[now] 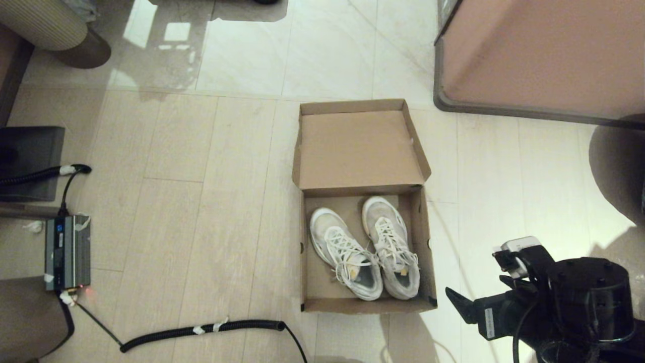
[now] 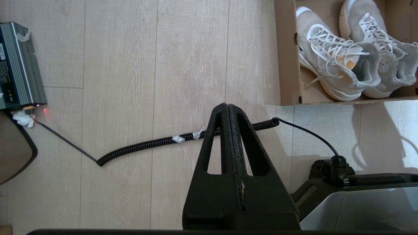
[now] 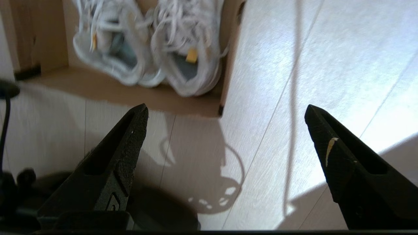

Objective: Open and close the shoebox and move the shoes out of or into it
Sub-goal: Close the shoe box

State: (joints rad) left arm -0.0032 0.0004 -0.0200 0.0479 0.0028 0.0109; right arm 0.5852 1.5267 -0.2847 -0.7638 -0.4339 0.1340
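**On the floor ahead: open shoebox, sneakers inside**

On the pale tiled floor in front of my rig sits the brown cardboard shoebox (image 1: 365, 201), its hinged lid (image 1: 359, 148) folded back flat on the far side. Both white lace-up sneakers (image 1: 365, 249) lie inside the tray, side by side and touching at the heel end, toes pointing away from me, laces loose. I can see the yellow-orange tabs on their tongues in the right wrist view.

My right gripper (image 3: 225, 111) is spread wide and holds nothing; it hangs over bare floor just off the near right corner of the box, and in the head view the right arm shows low on the right, close beside the box but not touching it.

My left gripper (image 2: 228, 107) is pressed fully together on nothing, fingers (image 2: 241, 140) meeting along a single seam. It hovers over the floor to the left of the box's near edge, above a black coiled cable (image 1: 201, 330) that runs from a grey electronics unit (image 1: 68, 252) across the planks. Beyond the box on the right stands a large pinkish-brown cabinet (image 1: 544, 55).
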